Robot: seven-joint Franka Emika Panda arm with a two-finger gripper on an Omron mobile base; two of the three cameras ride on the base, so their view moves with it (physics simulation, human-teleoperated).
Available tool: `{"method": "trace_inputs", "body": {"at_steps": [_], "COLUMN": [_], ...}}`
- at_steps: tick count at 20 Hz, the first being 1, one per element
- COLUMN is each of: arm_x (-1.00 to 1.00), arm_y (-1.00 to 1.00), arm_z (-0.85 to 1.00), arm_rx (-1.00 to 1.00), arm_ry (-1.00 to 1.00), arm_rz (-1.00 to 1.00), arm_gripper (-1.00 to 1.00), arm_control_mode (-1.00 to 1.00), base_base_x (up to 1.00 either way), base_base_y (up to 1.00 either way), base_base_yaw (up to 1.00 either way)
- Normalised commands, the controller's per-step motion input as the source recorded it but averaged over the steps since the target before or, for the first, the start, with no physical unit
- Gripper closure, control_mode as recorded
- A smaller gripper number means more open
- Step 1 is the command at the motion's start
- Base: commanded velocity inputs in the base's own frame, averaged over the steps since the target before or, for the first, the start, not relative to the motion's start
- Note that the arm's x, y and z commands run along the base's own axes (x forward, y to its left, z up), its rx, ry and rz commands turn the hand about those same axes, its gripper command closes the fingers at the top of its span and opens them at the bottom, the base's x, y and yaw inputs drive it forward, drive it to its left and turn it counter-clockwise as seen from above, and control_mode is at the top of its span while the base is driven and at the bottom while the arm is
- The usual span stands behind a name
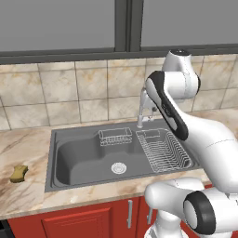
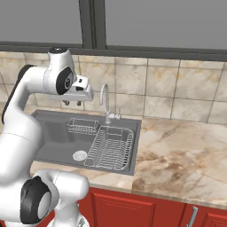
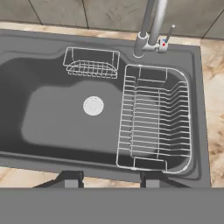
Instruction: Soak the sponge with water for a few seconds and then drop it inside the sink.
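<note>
So the sponge (image 1: pixel 19 173) is just sitting on the marble counter (image 1: pixel 23 148) way off at 9 o'clock from the sink (image 1: pixel 79 158), well apart from the arm and close to the counter's front edge. It's that mustard-yellow block with wavy sides, lying flat. Moving right, the dark grey basin has its round silver drain (image 1: pixel 118 168) roughly in the middle of the floor. At 12 o'clock from the drain there's a small wire basket (image 1: pixel 114 137) against the back wall, and at 3 o'clock a wire dish rack (image 1: pixel 162 149) fills the right part of the basin. The curved silver faucet (image 2: pixel 105 103) stands on the back rim, between basket and rack, and I can't see any stream coming out of it. The gripper (image 2: pixel 72 103) hangs high over the basin, above the basket end, pointing down. Its fingers (image 3: pixel 72 178) are spread wide with nothing between them, so it's empty
</note>
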Motion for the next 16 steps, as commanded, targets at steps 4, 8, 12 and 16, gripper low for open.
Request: {"method": "trace_inputs", "body": {"at_steps": [4, 8, 12, 16], "arm_x": [0.0, 0.0, -0.01, -0.05], "arm_y": [-0.06, -0.22, -0.4, -0.36], "arm_z": [0.0, 0.0, 0.0, 0.0], "arm_rx": [0.0, 0.0, 0.0, 0.0], "arm_ry": [0.0, -0.03, -0.09, -0.11], "arm_rz": [0.0, 0.01, 0.02, 0.01], "arm_gripper": [-1.0, -1.0, -1.0, -1.0], "arm_control_mode": [-1.0, -1.0, -1.0, -1.0], "base_base_x": [0.0, 0.0, 0.0, 0.0], "base_base_y": [0.0, 0.0, 0.0, 0.0], "base_base_yaw": [0.0, 0.0, 0.0, 0.0]}}
